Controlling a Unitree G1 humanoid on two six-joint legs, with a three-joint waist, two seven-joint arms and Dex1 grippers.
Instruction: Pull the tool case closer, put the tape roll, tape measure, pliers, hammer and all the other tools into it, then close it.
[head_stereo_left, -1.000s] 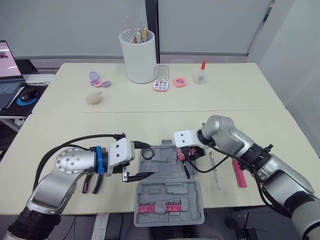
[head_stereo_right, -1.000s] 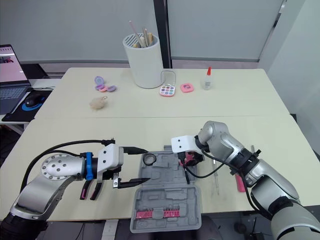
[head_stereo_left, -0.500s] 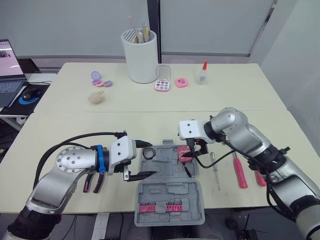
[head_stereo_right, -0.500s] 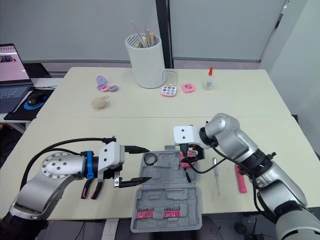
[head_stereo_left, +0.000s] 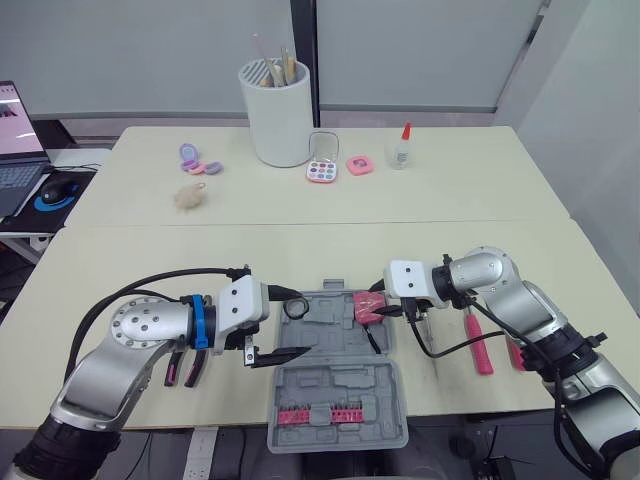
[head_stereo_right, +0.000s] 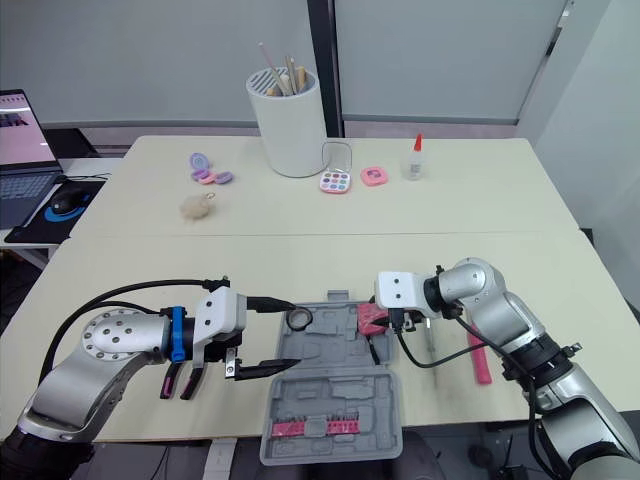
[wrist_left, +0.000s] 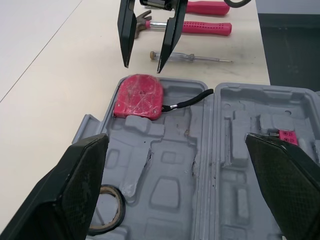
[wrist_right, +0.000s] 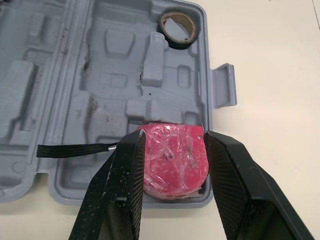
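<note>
Tape measure (wrist_left: 139, 96), pink and squarish with rounded corners, lies in the tool case (head_stereo_left: 335, 385) at the far right corner of its far half. Its skin looks creased and glossy, like film wrap. A black strap (wrist_left: 190, 100) trails from it across the grey moulded recesses. The case lies open and flat at the table's near edge. The tape roll (head_stereo_left: 294, 308), dark with a pale inner ring, lies in the far left corner of the same half. A row of pink bits (head_stereo_left: 318, 414) sits in the near half.

The right gripper (wrist_left: 142, 66) hangs just above the tape measure, its fingers closing and gripping nothing. The left gripper (head_stereo_left: 302, 320) hovers at the case's left side near the tape roll, spread wide and empty.

On the table right of the case lie a slim screwdriver (wrist_left: 190, 57), the pink-handled hammer (wrist_left: 185, 26) and, beyond it, another pink handle (head_stereo_left: 515, 352). The pliers (head_stereo_left: 190, 370) lie left of the case, partly hidden under the left arm.
</note>
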